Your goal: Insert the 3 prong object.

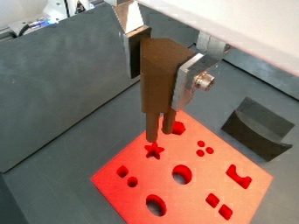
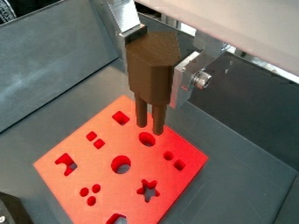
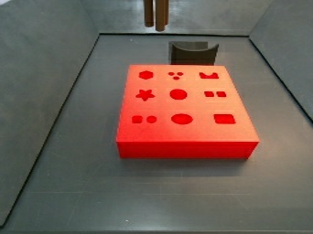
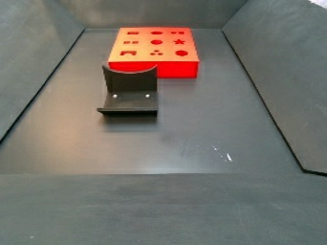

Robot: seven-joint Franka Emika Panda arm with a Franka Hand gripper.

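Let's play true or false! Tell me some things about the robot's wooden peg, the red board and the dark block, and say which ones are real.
1. The gripper has its jaws closed on the 3 prong object. True.
2. The 3 prong object is already pushed into the red board. False: in both wrist views its prongs hang above the board, not in any hole.
3. The red board has a star-shaped hole. True.
4. The fixture sits on top of the red board. False: it stands on the floor beside the board.
5. The red board lies flat on the floor. True.
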